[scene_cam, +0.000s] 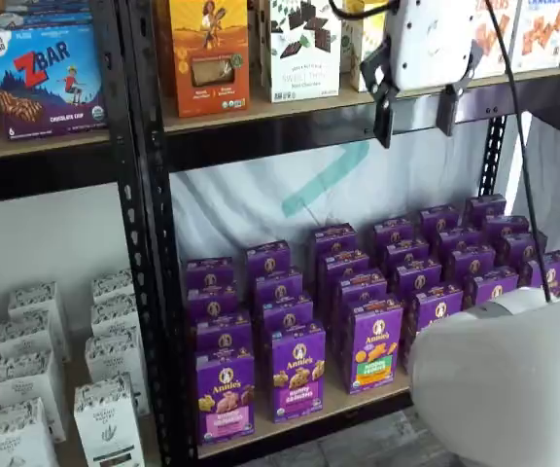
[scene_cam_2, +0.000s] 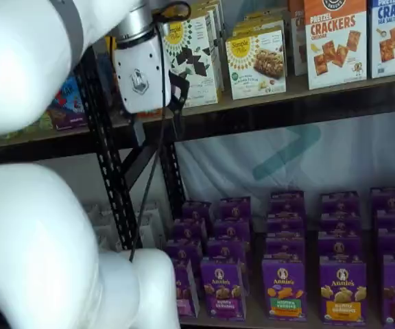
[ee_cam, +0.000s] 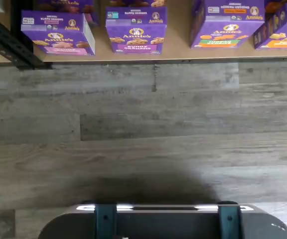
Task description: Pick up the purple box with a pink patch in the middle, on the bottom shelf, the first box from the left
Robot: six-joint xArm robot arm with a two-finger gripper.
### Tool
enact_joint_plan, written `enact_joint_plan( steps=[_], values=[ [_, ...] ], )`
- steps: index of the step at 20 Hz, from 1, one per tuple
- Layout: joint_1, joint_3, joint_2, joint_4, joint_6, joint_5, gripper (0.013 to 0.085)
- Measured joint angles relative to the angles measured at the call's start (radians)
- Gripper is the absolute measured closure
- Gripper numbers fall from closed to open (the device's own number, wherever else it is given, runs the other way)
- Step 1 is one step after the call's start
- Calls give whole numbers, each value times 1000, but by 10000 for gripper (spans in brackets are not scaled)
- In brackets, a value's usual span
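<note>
My feed: bottom shelf (scene_cam: 358, 401) — light wooden board, black perforated uprights either side. Purple Annie's cartons (scene_cam: 397, 282) stand on it upright in rows running front to back. At front left I see purple box (scene_cam: 226, 394), pink band low on face; just beside it, carton with purple-blue label (scene_cam: 297, 370), then carton with green-orange patch (scene_cam: 374, 343). Grey plank floor (ee_cam: 143, 129) runs below board's front edge — bare in wrist view.

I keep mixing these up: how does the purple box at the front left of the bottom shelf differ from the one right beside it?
The front-left purple box has a pink band across its lower front; the box beside it has a purple band reading Bunny Grahams. The left one stands at the row's end, next to the black upright; its neighbour stands between boxes. Both are upright Annie's cartons with a round logo.
</note>
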Motion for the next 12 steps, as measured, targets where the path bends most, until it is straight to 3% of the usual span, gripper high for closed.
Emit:
enact_joint_plan(
  steps=[8,12],
  values=[
    [-1,135,-22,46,5,-94,130],
    [22,219,-33,62,26,-164,130]
  ],
)
